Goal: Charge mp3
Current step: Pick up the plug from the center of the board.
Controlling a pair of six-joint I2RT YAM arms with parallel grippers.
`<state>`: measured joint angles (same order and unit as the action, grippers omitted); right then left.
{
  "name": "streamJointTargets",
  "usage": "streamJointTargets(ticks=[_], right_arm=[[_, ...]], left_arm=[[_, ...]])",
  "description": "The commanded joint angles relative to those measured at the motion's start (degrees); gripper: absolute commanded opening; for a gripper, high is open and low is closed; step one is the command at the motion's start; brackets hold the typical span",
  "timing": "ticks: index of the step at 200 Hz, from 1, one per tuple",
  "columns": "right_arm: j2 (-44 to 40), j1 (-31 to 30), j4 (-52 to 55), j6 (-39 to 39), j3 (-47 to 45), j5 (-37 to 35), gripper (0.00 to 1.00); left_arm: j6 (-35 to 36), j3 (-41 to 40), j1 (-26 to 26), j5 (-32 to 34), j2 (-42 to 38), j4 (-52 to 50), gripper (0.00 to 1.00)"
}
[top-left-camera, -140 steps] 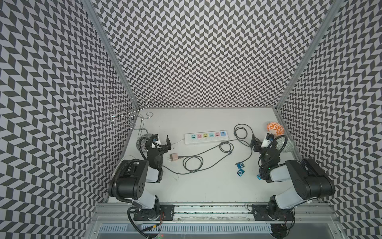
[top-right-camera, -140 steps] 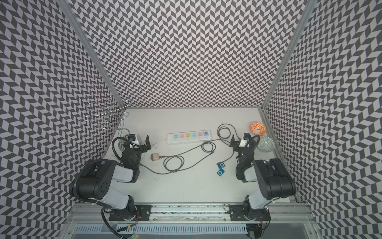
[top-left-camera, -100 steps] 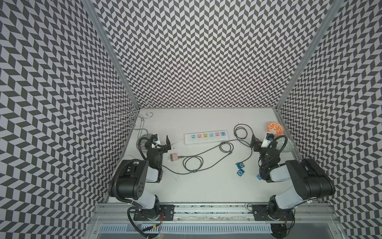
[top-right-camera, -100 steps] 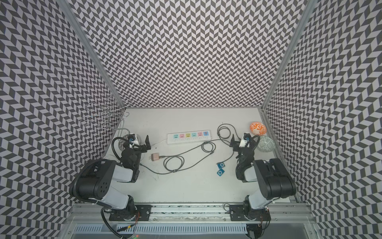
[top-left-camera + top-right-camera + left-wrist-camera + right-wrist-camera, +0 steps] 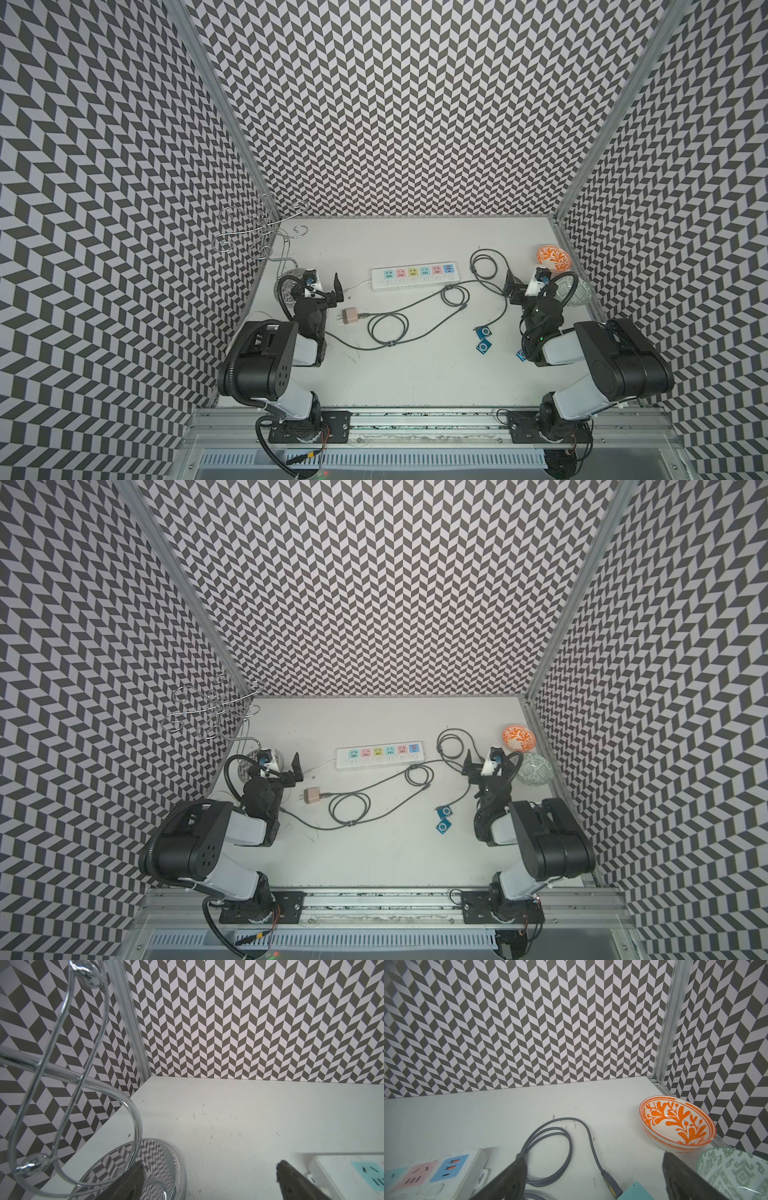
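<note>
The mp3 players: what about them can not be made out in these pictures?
- mp3 players: too small in both top views to show their ports, or whether anything is plugged in.
- Blue thing beside the right arm, in a top view: mostly hidden by the arm; maybe another player.
- Teal thing at a cable plug, right wrist view: cut off by the picture's edge; not identifiable.

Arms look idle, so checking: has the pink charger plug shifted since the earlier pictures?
No. The charger plug keeps the same spot relative to the power strip.
</note>
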<state>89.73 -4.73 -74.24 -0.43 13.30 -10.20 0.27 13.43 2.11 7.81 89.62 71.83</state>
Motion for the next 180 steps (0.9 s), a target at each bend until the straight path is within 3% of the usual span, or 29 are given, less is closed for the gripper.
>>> streamJointTargets(ticks=[1, 24, 45, 64, 78, 103, 149, 180], right_arm=[[0.37, 0.18, -4.15, -0.43, -0.12, 0.75, 0.99], [-1.29, 0.16, -3.90, -1.54, -0.12, 2.81, 0.99], [-8.44, 0.12, 9.11, -3.94, 3.29, 8.73, 0.99], [-11.97, 0.08, 25.10, -4.03, 10.12, 14.33, 1.00], [-11.77, 0.08, 33.06, -1.78, 14.46, 16.44, 1.00], [-10.28, 0.01, 36.59, -0.77, 16.81, 21.27, 1.00], [-11.03, 0.10, 37.29, 0.59, 16.94, 24.20, 1.00], [-11.26, 0.04, 36.12, 2.06, 16.32, 26.87, 1.00]], left_arm=[[-1.03, 1.07, -0.44, -0.73, -0.59, 0.24, 0.99], [0.98, 2.14, -0.70, -5.81, -1.96, -1.75, 0.99], [4.31, 9.75, -0.86, -13.97, -8.62, -21.31, 0.99], [15.50, 17.08, -0.80, -20.83, -11.13, -37.75, 0.98], [21.08, 22.00, -0.49, -20.57, -12.00, -48.16, 0.98], [31.37, 25.36, -0.40, -21.13, -14.04, -60.11, 0.98], [48.10, 28.49, -0.13, -21.75, -14.38, -76.01, 0.98], [53.87, 27.44, 1.70, -20.74, -13.67, -80.46, 0.94]])
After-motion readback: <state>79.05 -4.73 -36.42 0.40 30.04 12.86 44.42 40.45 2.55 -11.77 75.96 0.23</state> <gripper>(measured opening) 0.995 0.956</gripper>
